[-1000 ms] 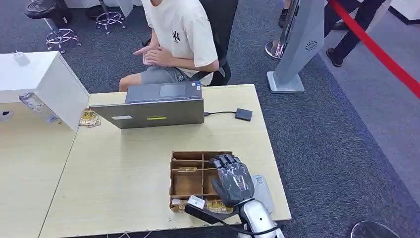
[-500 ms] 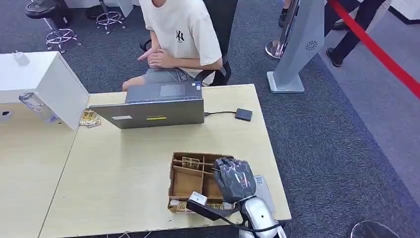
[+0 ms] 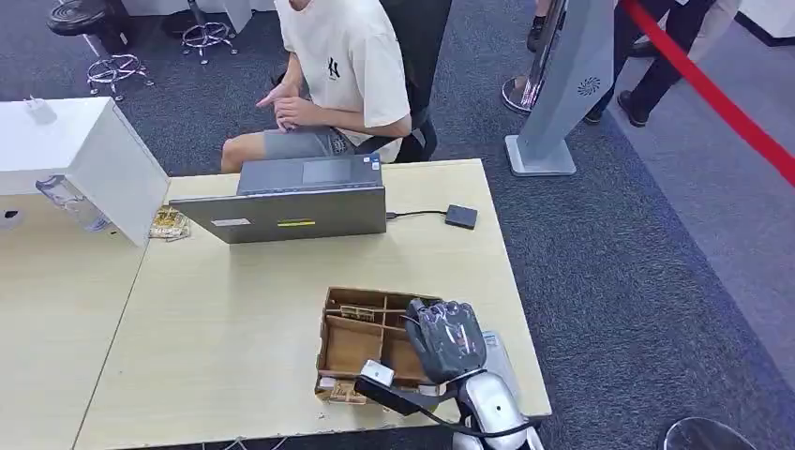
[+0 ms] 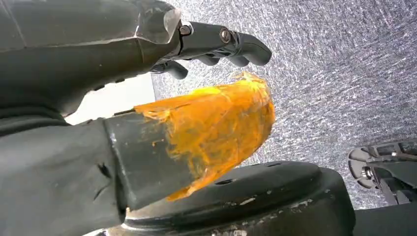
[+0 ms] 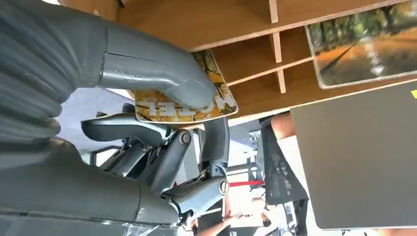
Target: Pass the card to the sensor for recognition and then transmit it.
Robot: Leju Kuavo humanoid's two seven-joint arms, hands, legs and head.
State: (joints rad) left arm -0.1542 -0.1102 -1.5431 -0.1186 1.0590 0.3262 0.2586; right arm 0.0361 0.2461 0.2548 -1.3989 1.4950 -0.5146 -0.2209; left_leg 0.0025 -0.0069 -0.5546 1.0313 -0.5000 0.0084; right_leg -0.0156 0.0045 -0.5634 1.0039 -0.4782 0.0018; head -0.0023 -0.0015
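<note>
My right hand (image 3: 448, 339) hovers over the right side of a brown compartmented card box (image 3: 354, 349) near the table's front edge, fingers curled under. In the right wrist view the right hand (image 5: 103, 152) pinches a card (image 5: 160, 111) with a yellow autumn picture between thumb and fingers, just off the box (image 5: 236, 24). Another picture card (image 5: 364, 46) lies in a compartment. The sensor, a small black box (image 3: 460, 217), sits on a cable to the right of the laptop (image 3: 295, 202). My left hand (image 4: 88, 44) hangs above carpet holding nothing, fingers apart, thumb wrapped in orange tape.
A person in a cream T-shirt (image 3: 342, 66) sits behind the laptop. A white box (image 3: 89, 155) stands at the table's left, a grey stand (image 3: 562, 84) and a red barrier (image 3: 712, 94) on the carpet to the right. A pale flat object (image 3: 497, 361) lies beside the card box.
My right hand's fingers have closed a little more. The card box has shifted a little. The seated person has moved slightly.
</note>
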